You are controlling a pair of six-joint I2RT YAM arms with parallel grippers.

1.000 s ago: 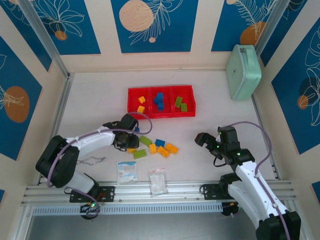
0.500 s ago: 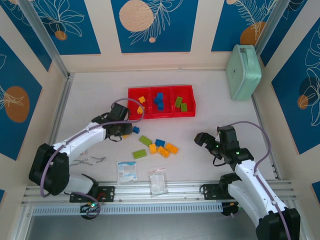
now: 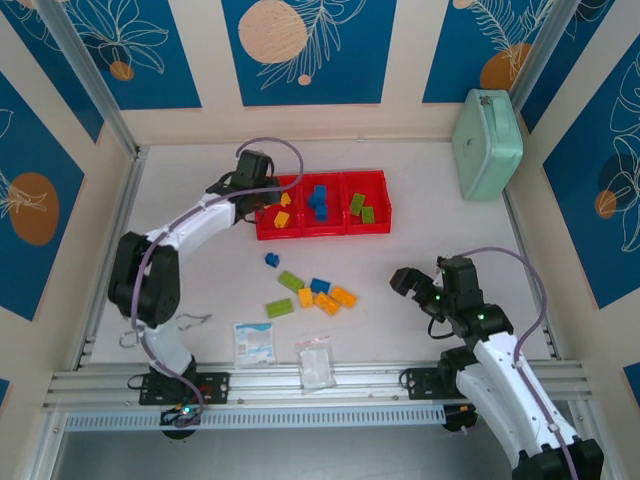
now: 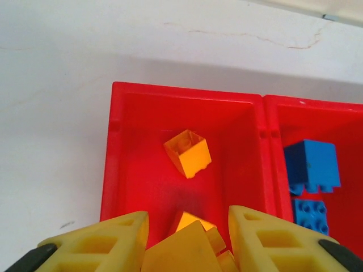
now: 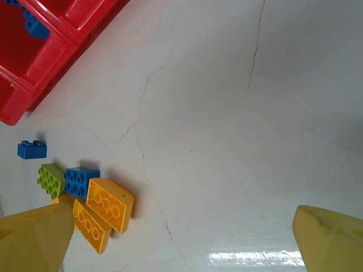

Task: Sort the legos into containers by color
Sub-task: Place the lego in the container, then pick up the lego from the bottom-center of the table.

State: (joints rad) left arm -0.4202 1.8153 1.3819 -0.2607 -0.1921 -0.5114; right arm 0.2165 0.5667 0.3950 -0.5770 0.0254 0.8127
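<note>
The left jaws, part-closed, pinch a yellow lego point(image 4: 178, 249) above the tray's point(image 3: 320, 233) left compartment, where other yellow ones lie. The right jaws gape wide and empty over the worktop point(image 3: 450, 230), near the loose legos point(image 3: 320, 286) in front of the tray.

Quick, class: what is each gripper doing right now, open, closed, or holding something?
Left gripper: closed on a yellow lego.
Right gripper: open, holding nothing.
</note>
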